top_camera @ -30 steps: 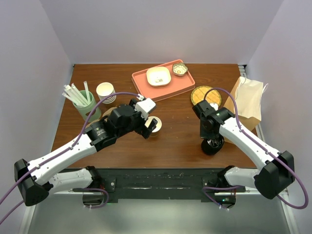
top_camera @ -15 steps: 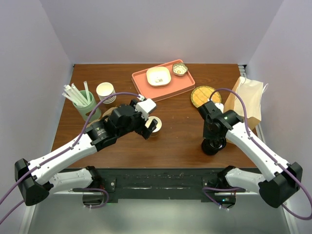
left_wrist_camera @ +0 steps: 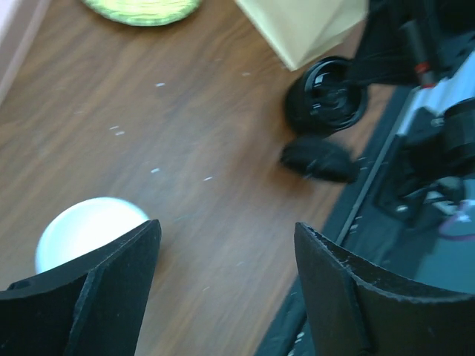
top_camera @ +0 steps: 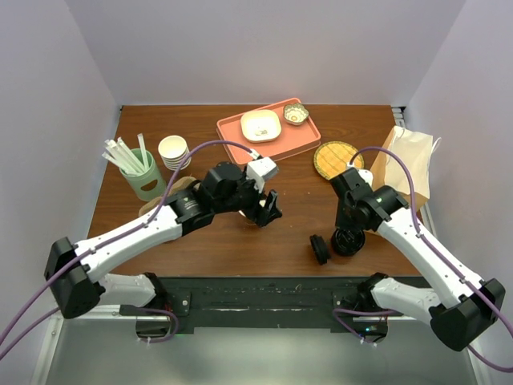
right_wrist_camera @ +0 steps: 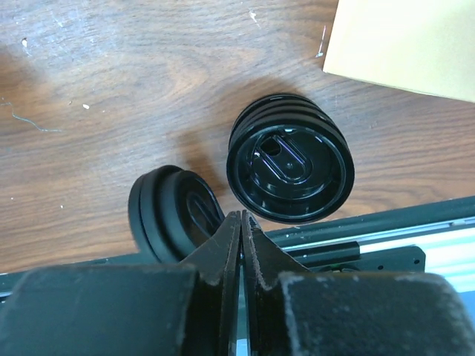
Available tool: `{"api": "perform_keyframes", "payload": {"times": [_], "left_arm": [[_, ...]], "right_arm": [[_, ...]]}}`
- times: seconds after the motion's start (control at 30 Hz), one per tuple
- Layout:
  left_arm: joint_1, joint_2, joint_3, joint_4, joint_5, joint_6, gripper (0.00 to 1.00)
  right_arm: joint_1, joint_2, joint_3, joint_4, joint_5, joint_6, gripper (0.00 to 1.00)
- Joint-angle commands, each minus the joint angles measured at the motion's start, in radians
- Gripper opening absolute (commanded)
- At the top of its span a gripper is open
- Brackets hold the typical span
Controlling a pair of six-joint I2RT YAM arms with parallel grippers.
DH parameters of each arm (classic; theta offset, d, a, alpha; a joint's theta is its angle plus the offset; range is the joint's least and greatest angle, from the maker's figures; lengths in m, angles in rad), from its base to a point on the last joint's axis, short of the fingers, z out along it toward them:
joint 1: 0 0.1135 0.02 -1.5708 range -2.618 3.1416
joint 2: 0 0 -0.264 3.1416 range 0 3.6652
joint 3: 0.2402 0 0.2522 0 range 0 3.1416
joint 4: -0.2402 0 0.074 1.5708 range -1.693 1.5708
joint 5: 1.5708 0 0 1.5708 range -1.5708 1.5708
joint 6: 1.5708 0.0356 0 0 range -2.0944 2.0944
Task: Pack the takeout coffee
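No cup with a black lid on it shows. A small white lidless cup [left_wrist_camera: 87,231] stands on the wood table by my left gripper [left_wrist_camera: 226,230], which is open and empty; in the top view that gripper [top_camera: 268,210] hides most of the cup. A stack of black lids [right_wrist_camera: 291,157] stands near the table's front edge [top_camera: 349,242]. A loose black lid piece [right_wrist_camera: 172,213] lies tilted just left of the stack [top_camera: 319,249]. My right gripper [right_wrist_camera: 241,216] is shut and empty just above them [top_camera: 350,231]. The brown paper bag [top_camera: 409,164] lies at the right edge.
A pink tray [top_camera: 304,140] with a dish and a small bowl sits at the back. A woven coaster [top_camera: 337,156] lies beside the bag. A green holder with straws [top_camera: 138,172] and a stack of cream cups [top_camera: 174,151] stand at the left.
My left gripper has swung right, over and past the white cup. A black lid piece has come off the stack and now lies to its left. My right gripper stays shut over the stack.
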Motion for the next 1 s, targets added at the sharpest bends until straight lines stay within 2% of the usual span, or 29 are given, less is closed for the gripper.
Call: {"api": "perform_keyframes", "payload": {"times": [0.0,0.1,0.3,0.4,0.53,0.73,0.97], "left_arm": [[-0.003,0.05,0.064,0.133,0.131,-0.122,0.77],[-0.003,0.035,0.061,0.119,0.089,-0.105,0.77],[-0.003,0.016,0.015,0.104,0.033,-0.117,0.8],[-0.003,0.009,-0.002,0.087,0.033,-0.142,0.79],[-0.003,-0.062,-0.038,0.076,-0.045,-0.147,0.79],[-0.004,-0.183,-0.081,0.019,-0.209,-0.09,0.8],[-0.003,-0.226,-0.081,-0.058,-0.29,-0.067,0.8]], "right_arm": [[0.0,0.006,0.0,0.032,-0.017,0.029,0.13],[0.0,0.028,-0.003,0.056,-0.089,0.003,0.22],[0.0,0.032,-0.029,0.053,-0.139,-0.007,0.3],[0.001,0.026,-0.057,0.053,-0.163,0.0,0.31],[0.019,0.014,-0.098,0.09,-0.228,0.028,0.31],[0.127,0.046,-0.15,0.156,-0.246,0.137,0.31],[0.265,0.135,-0.202,0.234,-0.205,0.232,0.38]]}}
